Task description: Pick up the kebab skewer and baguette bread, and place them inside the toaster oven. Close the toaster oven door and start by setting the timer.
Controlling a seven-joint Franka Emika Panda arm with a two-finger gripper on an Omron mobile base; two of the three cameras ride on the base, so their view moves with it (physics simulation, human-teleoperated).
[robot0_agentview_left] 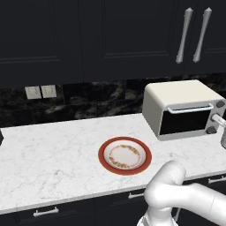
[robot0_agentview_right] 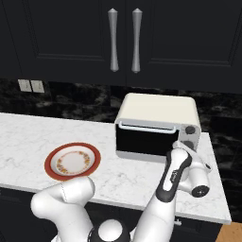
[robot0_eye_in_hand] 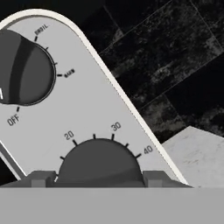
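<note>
The cream-white toaster oven (robot0_agentview_left: pixel 176 95) (robot0_agentview_right: pixel 156 111) stands at the back right of the counter. Its dark glass door (robot0_agentview_left: pixel 183 121) (robot0_agentview_right: pixel 142 139) is closed, and the silver handle (robot0_agentview_left: pixel 190 108) lies along the top of it. My gripper (robot0_agentview_right: pixel 181 144) (robot0_agentview_left: pixel 218 119) is at the knob panel on the oven's right side. In the hand view the fingertips (robot0_eye_in_hand: pixel 43 179) sit on either side of the timer knob (robot0_eye_in_hand: pixel 98 162), below marks 20, 30 and 40. Another knob (robot0_eye_in_hand: pixel 22 70) sits above it. The kebab skewer and the baguette are hidden.
A red-rimmed plate (robot0_agentview_left: pixel 125 155) (robot0_agentview_right: pixel 72 160) lies bare on the white marble counter (robot0_agentview_left: pixel 48 154), left of the oven. Dark cabinets with silver handles (robot0_agentview_right: pixel 124 40) hang overhead. Wall outlets (robot0_agentview_left: pixel 40 92) sit at the back left. The counter ends just right of the oven (robot0_agentview_right: pixel 218 203).
</note>
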